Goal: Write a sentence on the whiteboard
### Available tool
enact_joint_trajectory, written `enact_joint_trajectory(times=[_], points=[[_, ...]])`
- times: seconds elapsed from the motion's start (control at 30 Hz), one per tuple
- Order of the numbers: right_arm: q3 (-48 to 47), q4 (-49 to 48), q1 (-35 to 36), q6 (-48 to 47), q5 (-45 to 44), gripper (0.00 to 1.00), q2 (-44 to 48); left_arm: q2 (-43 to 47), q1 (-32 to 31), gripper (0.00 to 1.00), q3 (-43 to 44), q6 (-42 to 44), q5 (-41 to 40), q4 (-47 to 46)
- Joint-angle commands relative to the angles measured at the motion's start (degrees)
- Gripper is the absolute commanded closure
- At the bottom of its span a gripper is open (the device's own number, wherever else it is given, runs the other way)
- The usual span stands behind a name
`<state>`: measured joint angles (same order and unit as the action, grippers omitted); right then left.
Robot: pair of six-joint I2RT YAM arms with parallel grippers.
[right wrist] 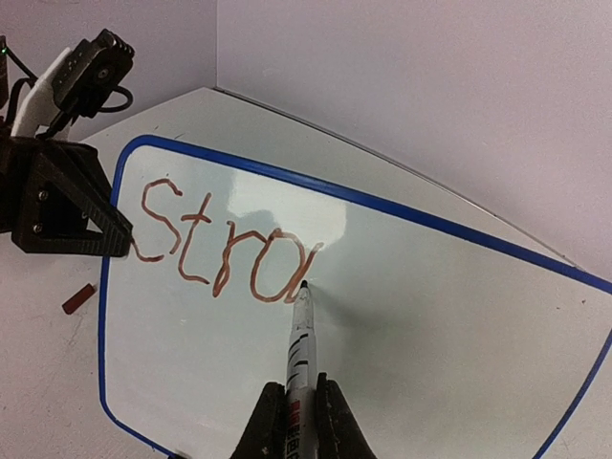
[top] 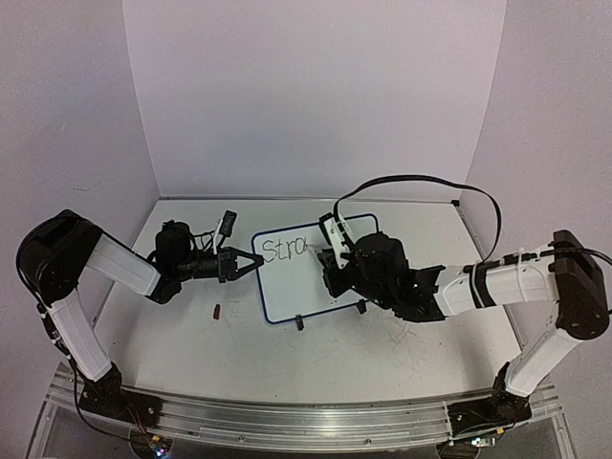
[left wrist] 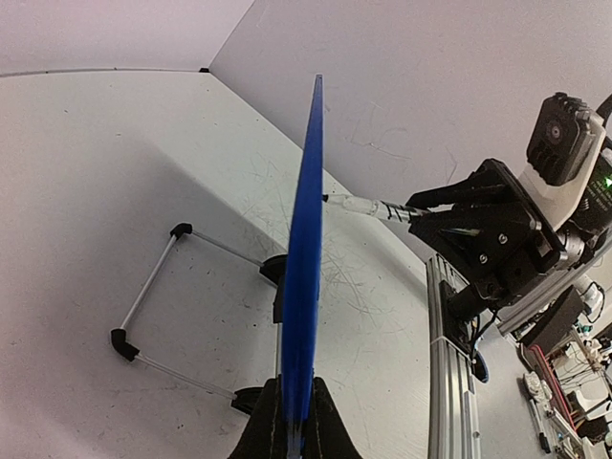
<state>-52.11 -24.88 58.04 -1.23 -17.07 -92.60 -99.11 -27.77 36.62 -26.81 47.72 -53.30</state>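
**A:** Left side first. Left jaws are clamped shut on the whiteboard (top: 308,287) at its left rim, pinching the blue edge.

**B:** And the board?

**A:** Mid-worktop (top: 382,368), propped on its black clip feet (top: 299,323), writing face toward the arms. The sentence (right wrist: 220,251) starts at the whiteboard's top-left: "Stro" plus part of the next letter, in reddish-brown. A small red piece (top: 217,310), maybe a cap, lies just off the whiteboard's lower-left corner.

**B:** Right side?

**A:** Right jaws are closed narrow on the marker (right wrist: 300,349). Its tip touches the whiteboard at the end of the last stroke.

**B:** Which step?

**A:** Mid first word, I'd judge, so early in the task. To do it well, use light, even pressure, because the board rests only on its feet and that one clamp. A hard push could rock it or slide it out of the left jaws. Match the letter height and carry the strokes rightward on the same baseline.

**B:** Room to move?

**A:** There's plenty of bare white to the right of the letters, and the whole lower band of the whiteboard is unwritten. The line runs roughly parallel to the top rim, so I'd keep it that way. I'd break to a second line well before the whiteboard's right rim. Low strokes bring the marker near the bottom rim and the feet.
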Motion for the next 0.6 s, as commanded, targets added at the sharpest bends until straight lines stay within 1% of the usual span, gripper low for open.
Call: enact_joint_trajectory(times=[0.0, 0.57], points=[[-2.8, -1.9, -0.5, 0.8, -2.0, 1.00, -0.9, 2.3, -0.2, 1.00, -0.2, 0.9, 0.7, 0.3], [-3.9, -1.2, -1.0, 0.8, -4.7, 1.00, -0.9, 2.2, -0.2, 1.00, 0.0, 1.0, 0.8, 0.5]])
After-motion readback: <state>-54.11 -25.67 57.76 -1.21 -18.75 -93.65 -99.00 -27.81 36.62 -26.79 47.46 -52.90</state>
